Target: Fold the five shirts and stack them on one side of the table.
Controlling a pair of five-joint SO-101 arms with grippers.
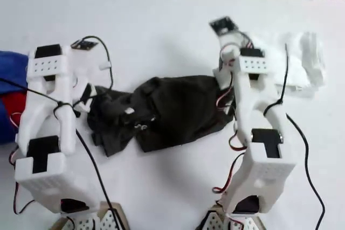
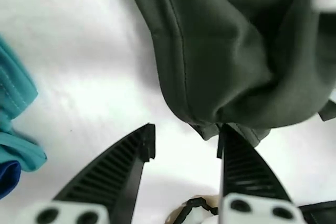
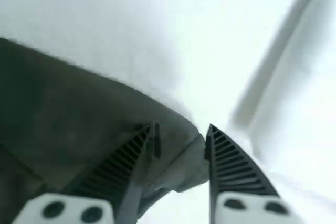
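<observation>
Ribbed black fingers [image 2: 131,166] of the left pincer [image 2: 186,142] stand well apart, released, one tip at a soft, rounded fold of the dark shirt [image 1: 161,111]. That shirt lies crumpled on the smooth white counter [image 1: 161,25] between the arms. Its stitched hem lies between the parted, unclenched fingers of the right pincer [image 3: 180,137]. Teal cloth [image 2: 13,103] with a stitched hem bunches near the left pincer.
</observation>
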